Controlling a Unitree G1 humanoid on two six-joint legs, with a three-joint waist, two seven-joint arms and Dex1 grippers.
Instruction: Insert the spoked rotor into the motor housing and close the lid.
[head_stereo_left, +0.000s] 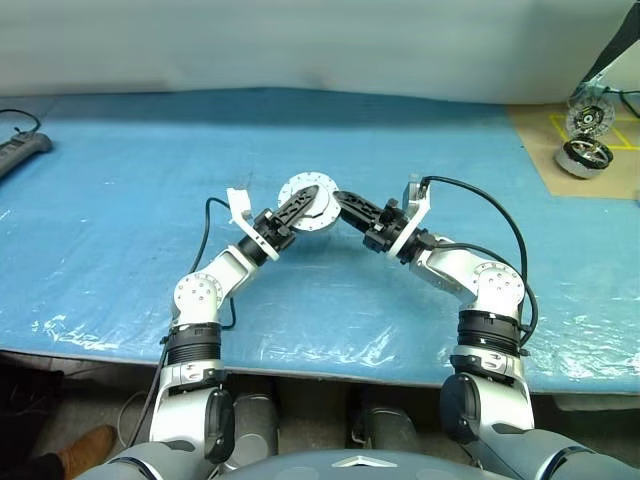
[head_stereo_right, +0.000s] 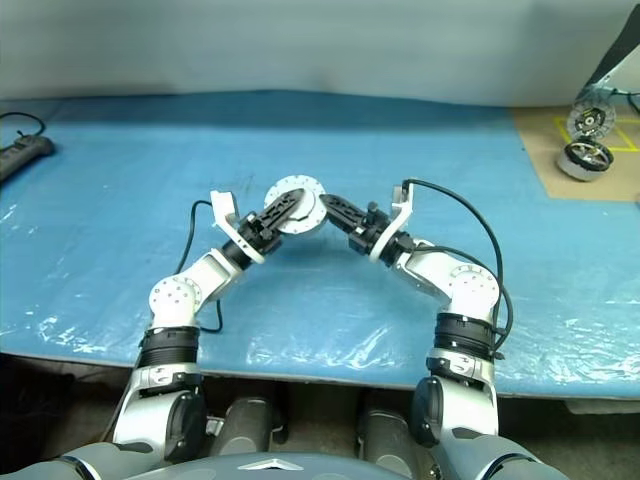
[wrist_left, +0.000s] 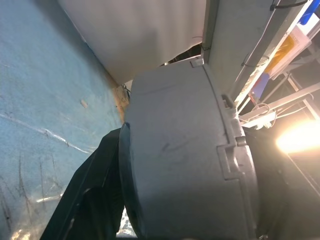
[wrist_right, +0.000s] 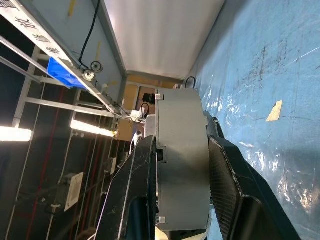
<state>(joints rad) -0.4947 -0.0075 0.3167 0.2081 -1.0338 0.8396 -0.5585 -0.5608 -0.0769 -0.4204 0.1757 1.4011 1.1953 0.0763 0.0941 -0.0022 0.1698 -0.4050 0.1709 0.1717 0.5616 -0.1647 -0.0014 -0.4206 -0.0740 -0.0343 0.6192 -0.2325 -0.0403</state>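
Both grippers meet mid-air over the blue table (head_stereo_left: 120, 200), the motor housing (head_stereo_left: 310, 204) caught between them. Right gripper (head_stereo_left: 338, 202) is clamped across the housing's silver wall, its fingers (wrist_right: 227, 185) squeezing either side. Left gripper (head_stereo_left: 302, 206) lies across the housing's face from the opposite side, jaws partly spread around it; whether it bears any load I cannot tell. So the housing sits right at both tips, lid seemingly shut, with both grippers closed on it.

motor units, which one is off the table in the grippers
The motor housing at centre, clamped by the right gripper with the left gripper at it. The spoked rotor sits on the brown board, far right.
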